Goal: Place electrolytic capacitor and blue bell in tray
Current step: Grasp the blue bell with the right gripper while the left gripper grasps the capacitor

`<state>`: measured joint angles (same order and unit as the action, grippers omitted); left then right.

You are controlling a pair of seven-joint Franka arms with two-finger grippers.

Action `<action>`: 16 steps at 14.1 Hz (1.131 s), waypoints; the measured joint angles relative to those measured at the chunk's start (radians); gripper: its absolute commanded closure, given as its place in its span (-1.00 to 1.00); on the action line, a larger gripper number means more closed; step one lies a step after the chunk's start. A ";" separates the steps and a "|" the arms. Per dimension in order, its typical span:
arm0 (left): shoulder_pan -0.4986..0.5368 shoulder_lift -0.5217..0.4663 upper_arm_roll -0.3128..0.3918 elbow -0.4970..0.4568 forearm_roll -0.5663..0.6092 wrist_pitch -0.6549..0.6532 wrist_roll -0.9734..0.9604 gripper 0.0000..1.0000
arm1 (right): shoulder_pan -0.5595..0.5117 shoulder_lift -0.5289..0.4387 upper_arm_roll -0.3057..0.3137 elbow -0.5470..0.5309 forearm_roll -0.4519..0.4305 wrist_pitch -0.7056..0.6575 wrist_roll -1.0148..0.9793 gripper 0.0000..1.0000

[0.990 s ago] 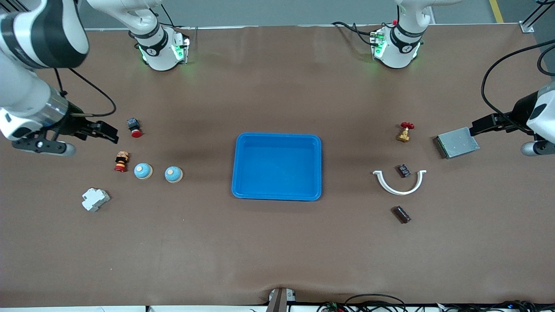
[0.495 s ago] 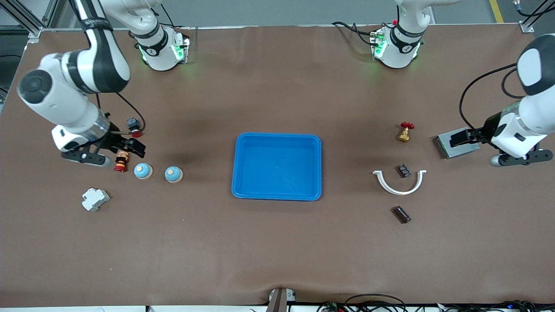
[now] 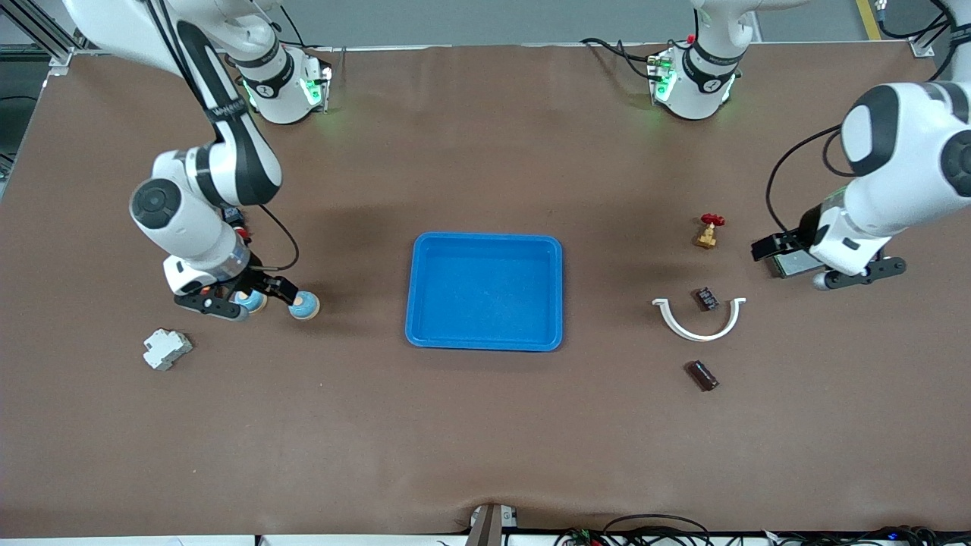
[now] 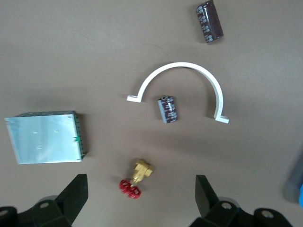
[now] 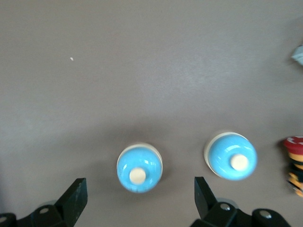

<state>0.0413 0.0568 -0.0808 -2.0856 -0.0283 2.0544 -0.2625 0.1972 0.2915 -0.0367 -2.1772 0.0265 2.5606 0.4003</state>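
- The tray (image 3: 485, 291) sits mid-surface; two capacitors (image 3: 706, 298) (image 3: 702, 374) lie toward the left arm's end
- Two blue bells (image 5: 139, 168) (image 5: 231, 156); one partly hidden under the right pincer (image 3: 267, 293), spread wide, empty
- Left pincer (image 4: 142, 196) wide, empty, over the silver box (image 3: 793, 263)

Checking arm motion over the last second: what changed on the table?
Both arms swung in. The right gripper, open, moved from near the red push button to over the two blue domed bells. The left gripper, open, moved inward over the grey metal heatsink block. Nothing was gripped or released. The bright-blue plastic tray, dark cylindrical capacitors and white plastic arc stayed put.
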 measured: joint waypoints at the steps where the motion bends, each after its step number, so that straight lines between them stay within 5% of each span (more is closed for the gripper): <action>1: -0.002 0.002 -0.008 -0.027 0.000 0.036 -0.018 -1.00 | 0.002 0.031 0.000 0.000 0.000 0.035 0.003 -1.00; 14: -0.018 0.251 -0.011 -0.069 0.007 0.307 -0.226 -1.00 | 0.028 0.184 0.000 0.007 0.000 0.142 0.042 -1.00; 15: -0.019 0.273 -0.011 -0.055 0.016 0.314 -0.248 -1.00 | 0.034 0.184 0.000 0.008 0.000 0.142 0.048 -0.69; 16: -0.021 0.296 -0.011 -0.036 0.030 0.316 -0.271 -1.00 | 0.039 0.184 0.000 0.008 0.000 0.142 0.052 -0.16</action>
<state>0.0208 0.3531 -0.0920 -2.1214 0.0017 2.3701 -0.5335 0.2362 0.4753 -0.0365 -2.1691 0.0266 2.7022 0.4527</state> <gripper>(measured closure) 0.000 0.000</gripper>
